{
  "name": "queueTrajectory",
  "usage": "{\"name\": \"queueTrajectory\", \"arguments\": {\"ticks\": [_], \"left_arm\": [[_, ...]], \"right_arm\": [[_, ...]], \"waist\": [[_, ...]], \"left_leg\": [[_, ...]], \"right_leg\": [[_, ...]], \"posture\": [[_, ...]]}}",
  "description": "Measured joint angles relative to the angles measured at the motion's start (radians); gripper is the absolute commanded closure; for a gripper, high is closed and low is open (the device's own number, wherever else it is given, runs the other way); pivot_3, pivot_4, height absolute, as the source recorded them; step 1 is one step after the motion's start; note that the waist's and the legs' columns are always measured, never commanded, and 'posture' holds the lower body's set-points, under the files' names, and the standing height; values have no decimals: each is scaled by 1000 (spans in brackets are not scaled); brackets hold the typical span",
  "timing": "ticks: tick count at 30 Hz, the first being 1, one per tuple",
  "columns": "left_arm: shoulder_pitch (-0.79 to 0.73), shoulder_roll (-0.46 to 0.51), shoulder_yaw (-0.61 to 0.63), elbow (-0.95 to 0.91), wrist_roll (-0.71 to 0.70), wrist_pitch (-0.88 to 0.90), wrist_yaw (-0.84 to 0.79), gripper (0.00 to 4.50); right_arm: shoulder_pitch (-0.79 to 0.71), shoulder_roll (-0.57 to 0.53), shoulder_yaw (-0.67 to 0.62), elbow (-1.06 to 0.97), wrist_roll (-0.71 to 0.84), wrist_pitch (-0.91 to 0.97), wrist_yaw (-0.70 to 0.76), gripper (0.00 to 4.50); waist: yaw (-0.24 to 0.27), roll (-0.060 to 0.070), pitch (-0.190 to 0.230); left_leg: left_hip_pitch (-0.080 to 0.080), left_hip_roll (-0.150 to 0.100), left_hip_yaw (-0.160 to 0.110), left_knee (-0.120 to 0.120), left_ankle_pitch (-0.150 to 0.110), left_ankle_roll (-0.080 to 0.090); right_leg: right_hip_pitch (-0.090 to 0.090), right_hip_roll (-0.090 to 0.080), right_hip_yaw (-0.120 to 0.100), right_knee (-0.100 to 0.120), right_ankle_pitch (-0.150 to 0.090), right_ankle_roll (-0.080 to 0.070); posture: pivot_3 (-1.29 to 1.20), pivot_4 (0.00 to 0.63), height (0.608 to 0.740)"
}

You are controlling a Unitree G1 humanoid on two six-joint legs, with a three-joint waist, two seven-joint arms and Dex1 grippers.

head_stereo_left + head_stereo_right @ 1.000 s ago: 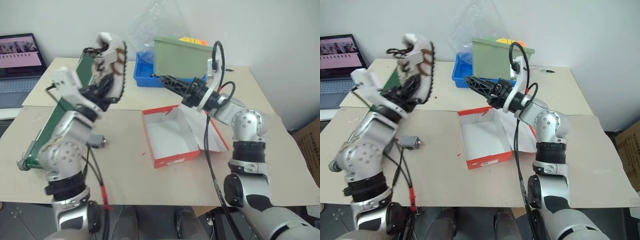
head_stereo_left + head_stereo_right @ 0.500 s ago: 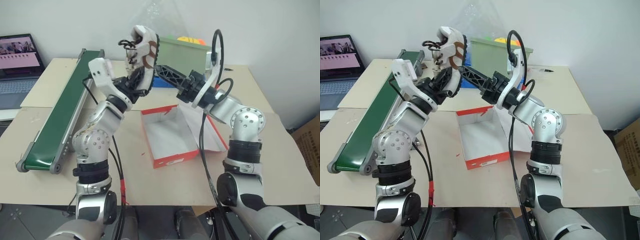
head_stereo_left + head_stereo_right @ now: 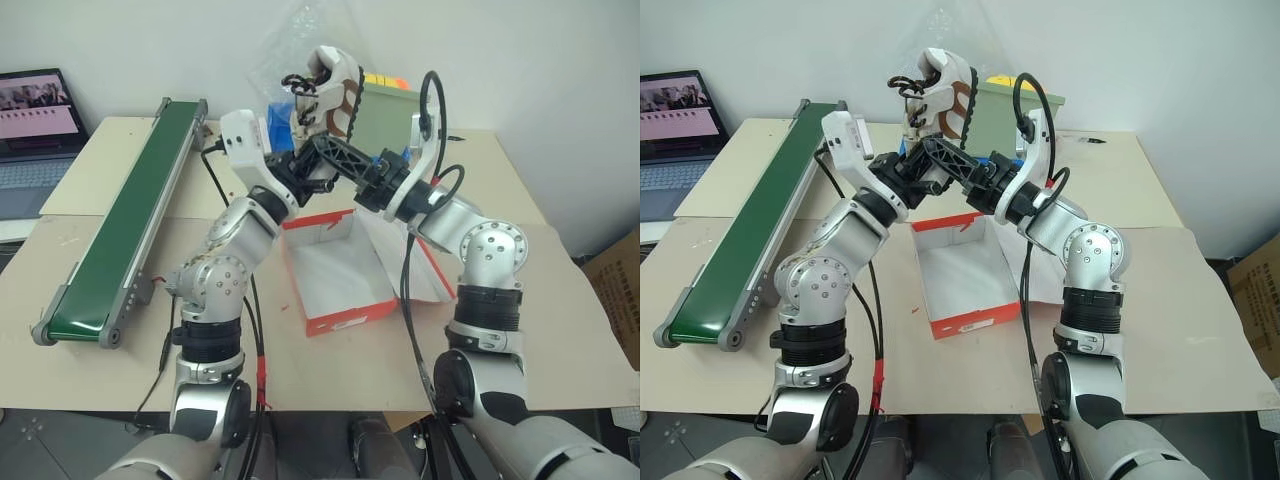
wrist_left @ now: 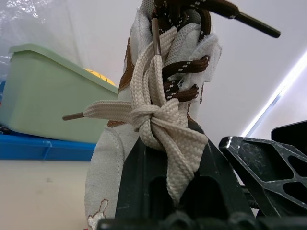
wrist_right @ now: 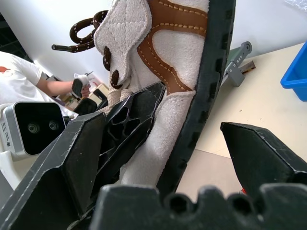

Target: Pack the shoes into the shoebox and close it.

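Observation:
One cream shoe (image 3: 328,85) with brown trim and dark laces stands upright in the air above the far end of the shoebox (image 3: 345,320). My left gripper (image 3: 305,160) is shut on its lower part, by the laces (image 4: 163,120). My right gripper (image 5: 192,108) comes from the right and is open, straddling the shoe's black sole (image 5: 201,96). One of its fingers (image 5: 129,124) lies against the shoe's side and the other is apart. The red-orange shoebox lies open on the table, white inside, with white paper (image 3: 400,255) and its lid flap to the right.
A green conveyor belt (image 3: 120,220) runs along the table's left side. A blue tray (image 3: 282,125), a green bin (image 3: 385,115) and a clear plastic bag (image 3: 300,40) stand behind the shoe. A laptop (image 3: 35,120) sits far left. A person (image 5: 29,76) appears in the right wrist view.
My left arm has carried the shoe rightward, from above the conveyor to between the right gripper's open fingers. The right arm has stayed put.

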Motion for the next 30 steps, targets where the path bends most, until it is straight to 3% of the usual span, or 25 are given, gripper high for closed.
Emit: {"name": "queueTrajectory", "arguments": {"ticks": [7, 10, 16, 20, 30], "left_arm": [[0, -7, 11, -24, -6, 2, 27, 4412], [-3, -13, 11, -34, -9, 4, 39, 4460], [-14, -26, 18, -34, -21, 16, 61, 4460], [-20, -38, 21, -34, -21, 18, 76, 4460], [-21, -48, 41, -36, -42, 22, 106, 4460]], "right_arm": [[0, -2, -2, 5, 0, -9, 0, 0], [0, -2, -1, 6, 0, -9, 1, 674], [-9, 0, 9, 11, 0, -24, 23, 2823], [-9, 3, 14, 19, 0, -36, 25, 3972], [-17, 6, 23, 43, -1, -53, 34, 4169]], "waist": [[3, 0, 0], [2, 0, 0], [2, 0, 0], [2, 0, 0], [2, 0, 0]], "left_leg": [[0, 0, 0, 0, 0, 0], [0, 0, 0, 0, 0, 0], [0, 0, 0, 0, 0, 0], [0, 0, 0, 0, 0, 0], [0, 0, 0, 0, 0, 0]], "right_leg": [[0, 0, 0, 0, 0, 0], [0, 0, 0, 0, 0, 0], [0, 0, 0, 0, 0, 0], [0, 0, 0, 0, 0, 0], [0, 0, 0, 0, 0, 0]], "posture": [[0, 150, 740], [0, 150, 740], [0, 150, 740], [0, 150, 740], [0, 150, 740]]}}
